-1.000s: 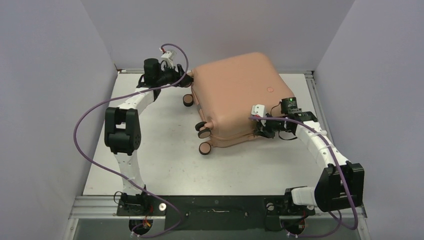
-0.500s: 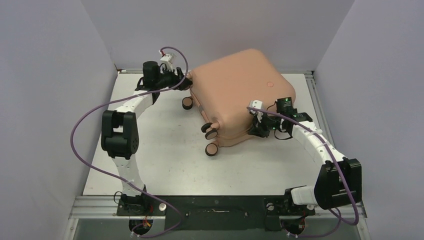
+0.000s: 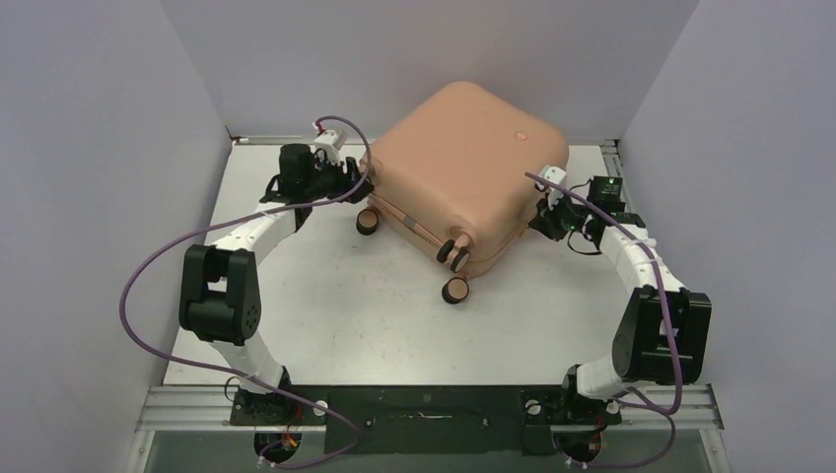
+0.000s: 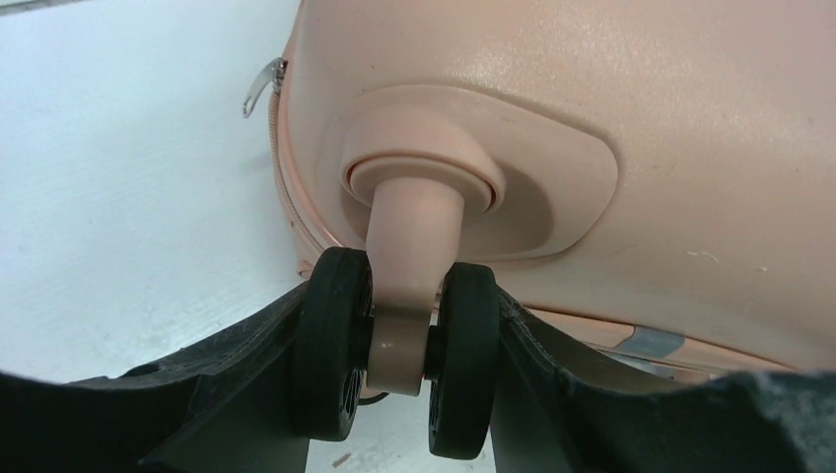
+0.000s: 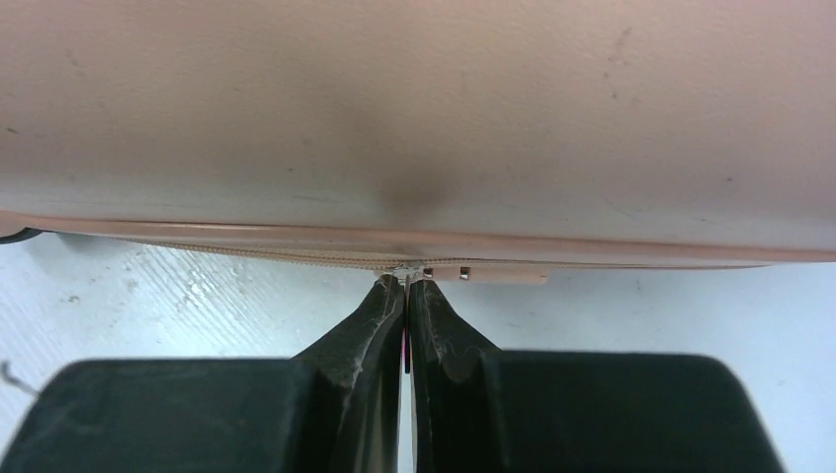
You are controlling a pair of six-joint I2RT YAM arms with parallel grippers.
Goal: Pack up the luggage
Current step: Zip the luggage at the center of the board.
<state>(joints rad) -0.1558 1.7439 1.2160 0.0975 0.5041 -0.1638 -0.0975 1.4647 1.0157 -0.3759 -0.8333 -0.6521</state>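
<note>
The luggage (image 3: 463, 158), a peach-pink hard-shell suitcase, lies closed and flat on the far half of the white table (image 3: 325, 315), with one corner pointing toward the arm bases and its black-tyred wheels facing near-left. At its far-left corner the left tool (image 4: 404, 315) is clamped on a twin caster wheel (image 4: 333, 345), one black finger against each tyre's outer face. On the opposite side the right tool (image 5: 406, 296) has its fingers pressed together, tips touching the small metal slider (image 5: 414, 268) on the zip (image 5: 246, 251) along the shell's edge.
</note>
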